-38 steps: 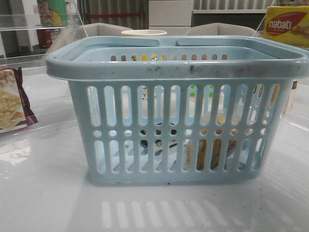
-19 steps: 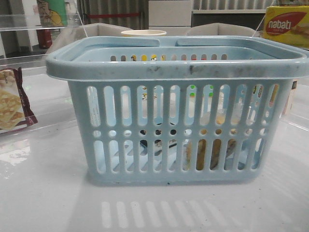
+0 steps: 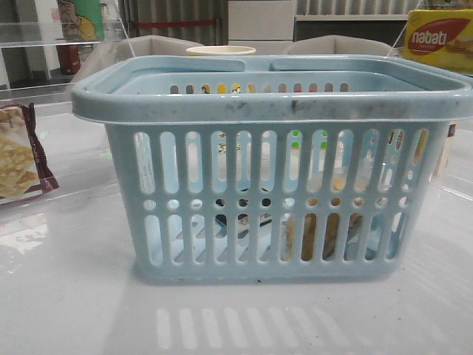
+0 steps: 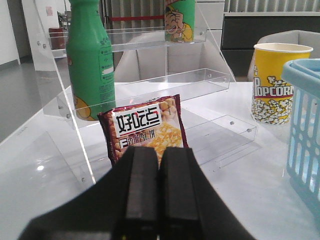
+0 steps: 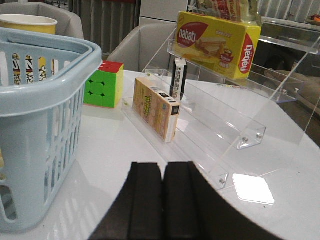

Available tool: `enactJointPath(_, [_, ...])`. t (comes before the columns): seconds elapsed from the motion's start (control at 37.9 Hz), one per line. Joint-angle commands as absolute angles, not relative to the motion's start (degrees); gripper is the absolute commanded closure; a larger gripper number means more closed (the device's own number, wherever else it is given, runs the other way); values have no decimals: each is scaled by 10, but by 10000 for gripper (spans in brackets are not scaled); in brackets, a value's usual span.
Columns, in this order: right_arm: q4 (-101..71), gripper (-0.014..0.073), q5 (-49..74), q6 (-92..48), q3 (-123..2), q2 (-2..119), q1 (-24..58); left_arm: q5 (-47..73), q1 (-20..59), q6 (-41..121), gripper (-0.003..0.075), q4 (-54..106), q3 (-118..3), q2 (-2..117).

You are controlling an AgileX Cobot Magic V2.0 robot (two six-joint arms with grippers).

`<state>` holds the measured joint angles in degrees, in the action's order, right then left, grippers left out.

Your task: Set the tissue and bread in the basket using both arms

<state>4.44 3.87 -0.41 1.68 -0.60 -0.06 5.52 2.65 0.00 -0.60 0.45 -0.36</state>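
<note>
The light-blue basket (image 3: 273,103) stands in the middle of the table and fills the front view. Through its lower slots I see tan-brown bread (image 3: 309,237) lying on the basket floor at the right. A dark thing (image 3: 247,220) left of it may be the tissue pack; the slots hide most of it. My left gripper (image 4: 159,150) is shut and empty, left of the basket (image 4: 304,125). My right gripper (image 5: 162,165) is shut and empty, right of the basket (image 5: 45,100). Neither gripper shows in the front view.
A maroon-edged cracker packet (image 4: 145,125) leans at a clear acrylic shelf (image 4: 150,80) holding a green bottle (image 4: 90,60). A popcorn cup (image 4: 272,82) stands behind the basket. On the right are a Rubik's cube (image 5: 104,84), a small carton (image 5: 156,107) and a yellow Nabati box (image 5: 217,40) on another acrylic shelf.
</note>
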Motion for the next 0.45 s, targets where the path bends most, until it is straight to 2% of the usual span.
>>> enactJointPath(0.0, [43,552,-20,-9,17,-16,-3,5,29,0,624,0,4,-13])
enactJointPath(0.42, [43,552,-20,-9,17,-16,2,5,29,0,624,0,4,-13])
